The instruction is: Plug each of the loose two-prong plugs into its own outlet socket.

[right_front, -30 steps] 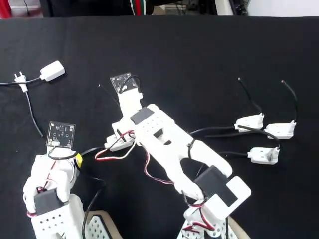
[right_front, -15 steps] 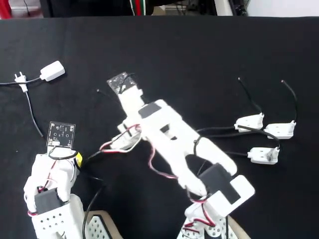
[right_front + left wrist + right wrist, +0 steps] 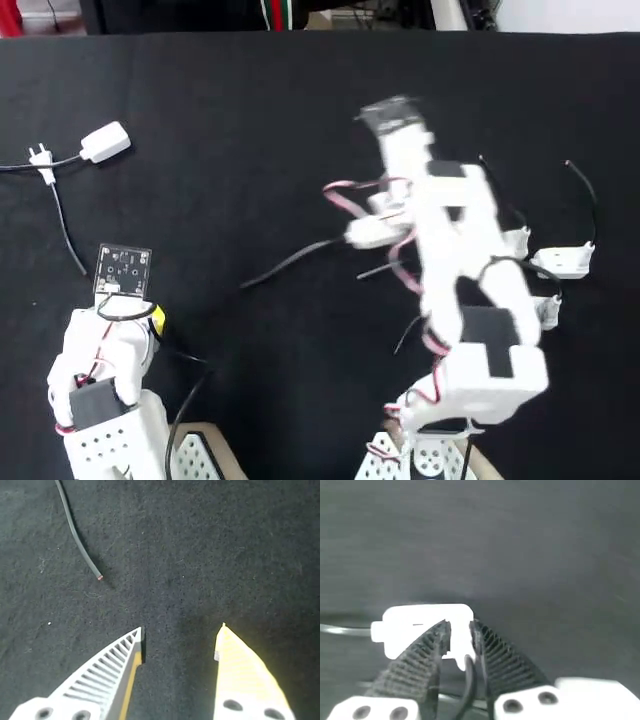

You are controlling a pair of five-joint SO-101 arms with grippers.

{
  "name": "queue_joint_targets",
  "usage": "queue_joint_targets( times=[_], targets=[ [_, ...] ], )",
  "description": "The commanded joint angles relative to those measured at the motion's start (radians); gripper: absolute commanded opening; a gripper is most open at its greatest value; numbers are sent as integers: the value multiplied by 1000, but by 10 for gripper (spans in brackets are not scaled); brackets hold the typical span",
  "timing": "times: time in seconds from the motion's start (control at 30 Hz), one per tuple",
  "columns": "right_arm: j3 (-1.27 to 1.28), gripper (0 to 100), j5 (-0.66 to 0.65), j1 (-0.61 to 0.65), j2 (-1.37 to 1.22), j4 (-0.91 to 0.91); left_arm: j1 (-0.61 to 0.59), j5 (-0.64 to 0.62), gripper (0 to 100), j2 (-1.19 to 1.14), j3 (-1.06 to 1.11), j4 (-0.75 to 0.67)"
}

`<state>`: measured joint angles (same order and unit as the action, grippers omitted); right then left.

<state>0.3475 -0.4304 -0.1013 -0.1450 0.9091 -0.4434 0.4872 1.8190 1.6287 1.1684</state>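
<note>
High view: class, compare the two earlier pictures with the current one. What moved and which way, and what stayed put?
The right arm swung to the right, toward the white sockets, carrying the white plug clamped in the right gripper. The plug's black cord trailed along behind. Nothing was newly grasped or released. The left arm and the white adapter at the far left stayed put.

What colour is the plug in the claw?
White. The plug shows best in the right wrist view, pinched in the right claw.
</note>
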Motion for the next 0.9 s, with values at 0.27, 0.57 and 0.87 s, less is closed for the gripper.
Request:
queue_joint_targets(
  times=[0.27,0.57,0.87],
  targets=[
    [-87,12,-170,-273,-44,-126,-4,12,238,5,-4,-20],
    [-93,329,-164,-226,-28,-26,-4,14,238,5,-5,-20],
    [-278,453,-52,-121,252,324,-2,14,238,5,-2,-21]
  ],
)
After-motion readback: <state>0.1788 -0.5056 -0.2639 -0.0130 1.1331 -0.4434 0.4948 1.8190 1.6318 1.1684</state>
